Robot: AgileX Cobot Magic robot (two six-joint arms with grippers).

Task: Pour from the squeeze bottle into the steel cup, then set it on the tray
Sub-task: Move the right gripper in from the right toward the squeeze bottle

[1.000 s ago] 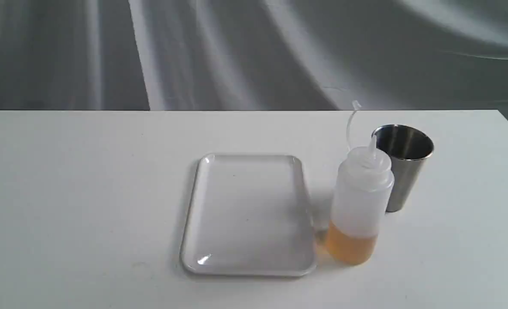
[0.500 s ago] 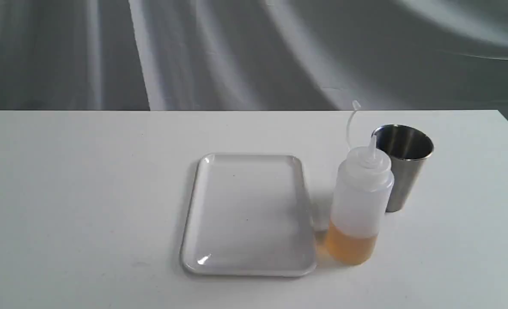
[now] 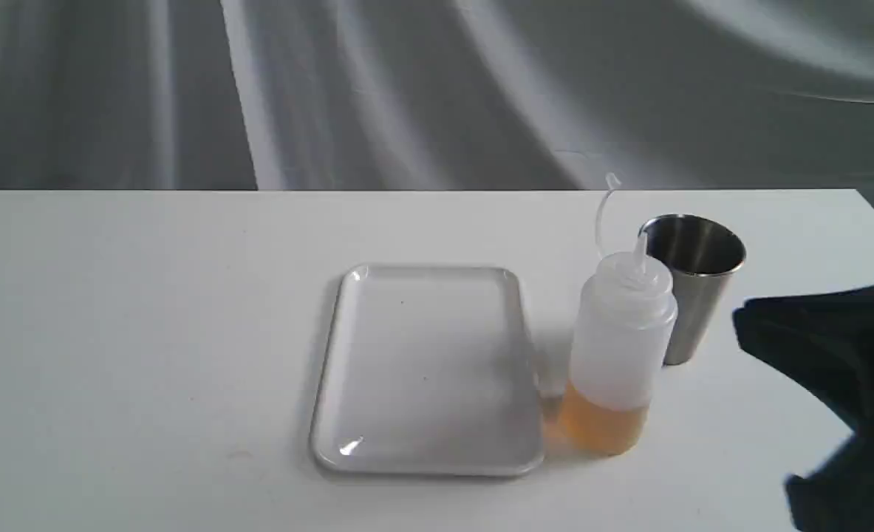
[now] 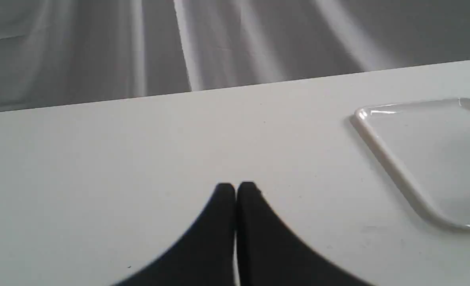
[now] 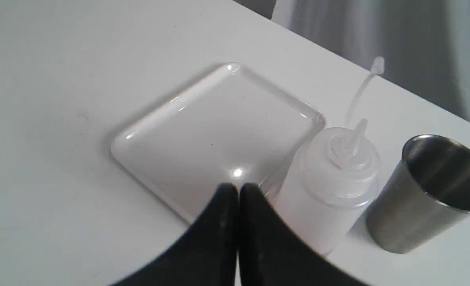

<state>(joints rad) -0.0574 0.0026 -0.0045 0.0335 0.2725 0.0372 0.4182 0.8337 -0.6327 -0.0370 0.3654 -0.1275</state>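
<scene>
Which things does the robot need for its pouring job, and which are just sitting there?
For the job: squeeze bottle, steel cup, tray, right gripper (shut).

Just there: white table, grey cloth behind it, left gripper (shut, over bare table).

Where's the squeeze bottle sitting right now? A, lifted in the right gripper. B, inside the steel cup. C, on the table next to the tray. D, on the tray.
C: the squeeze bottle stands upright on the table beside the tray, and the right gripper is shut, holding nothing.
</scene>
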